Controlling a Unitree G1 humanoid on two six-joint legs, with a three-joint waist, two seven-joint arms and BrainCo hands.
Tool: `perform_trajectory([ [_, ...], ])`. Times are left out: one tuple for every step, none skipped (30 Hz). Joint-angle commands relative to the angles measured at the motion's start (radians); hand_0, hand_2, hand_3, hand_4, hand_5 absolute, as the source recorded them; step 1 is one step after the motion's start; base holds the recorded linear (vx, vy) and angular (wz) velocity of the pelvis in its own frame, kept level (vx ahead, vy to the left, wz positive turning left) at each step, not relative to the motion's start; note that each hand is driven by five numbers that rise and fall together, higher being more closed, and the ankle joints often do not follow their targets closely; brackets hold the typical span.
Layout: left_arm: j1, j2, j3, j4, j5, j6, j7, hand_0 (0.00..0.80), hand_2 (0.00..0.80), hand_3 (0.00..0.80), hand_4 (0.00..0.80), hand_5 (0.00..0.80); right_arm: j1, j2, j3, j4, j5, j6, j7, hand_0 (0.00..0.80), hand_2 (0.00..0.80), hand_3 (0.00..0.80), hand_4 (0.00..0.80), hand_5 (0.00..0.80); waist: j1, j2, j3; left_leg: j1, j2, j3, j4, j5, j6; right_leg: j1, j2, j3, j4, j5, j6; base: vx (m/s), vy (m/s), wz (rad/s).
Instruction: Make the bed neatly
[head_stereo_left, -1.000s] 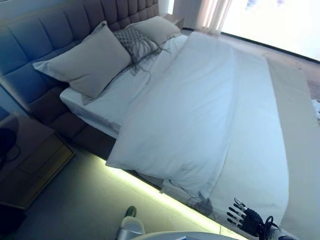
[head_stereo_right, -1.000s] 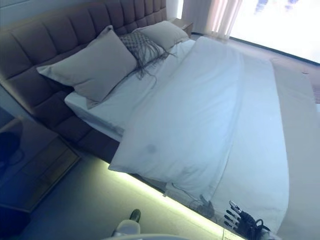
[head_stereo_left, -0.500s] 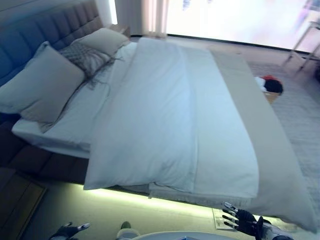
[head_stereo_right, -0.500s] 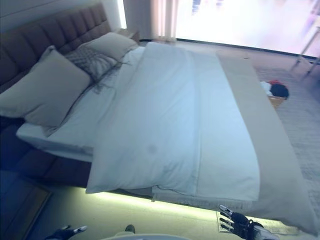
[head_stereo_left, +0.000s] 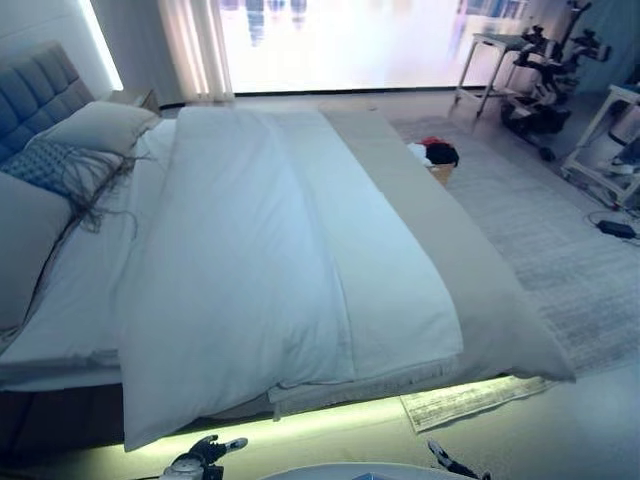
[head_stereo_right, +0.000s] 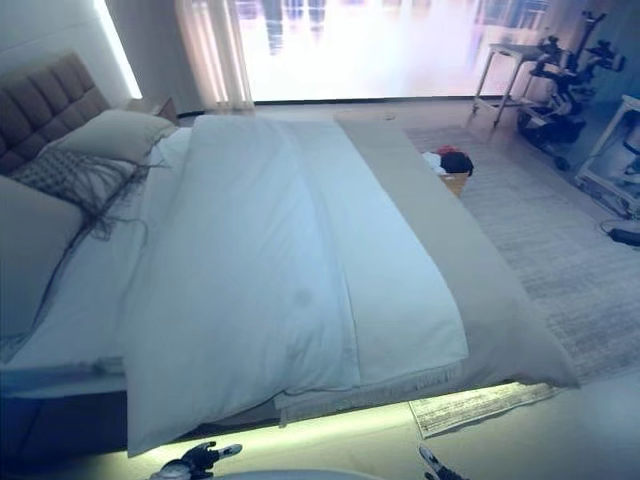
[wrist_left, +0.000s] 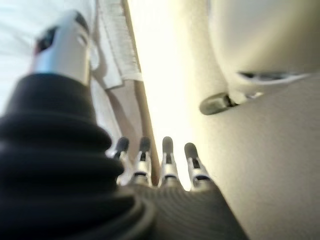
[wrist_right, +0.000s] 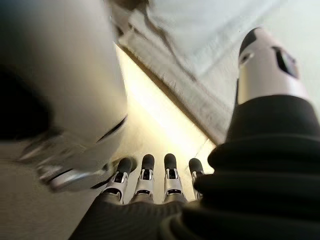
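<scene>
Camera panned right toward bed foot, both hands (head_stereo_left: 205, 455) (head_stereo_left: 445, 463) lowered with fingers released, white duvet (head_stereo_left: 240, 270) left skewed, untouched.

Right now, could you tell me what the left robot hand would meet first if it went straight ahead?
Probably the bed's lit lower edge; the left robot hand is open and holds nothing. Depth is unclear.
</scene>
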Motion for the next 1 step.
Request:
perform_trajectory([
  [-0.054, -0.027, 0.021, 0.063, -0.036, 0.005, -0.008, 0.000, 0.000, 0.000, 0.000, 0.000, -0.091, 0.029, 0.004, 0.062, -0.058, -0.034, -0.014, 0.000, 0.000, 0.000, 0.000, 0.000, 0.002, -0.003, 0.045, 0.014, -0.013, -0.057, 0.005, -0.067, 0.056, -0.027, -0.030, -0.049, -0.013, 0.046, 0.005, 0.027, 0.002, -0.12],
])
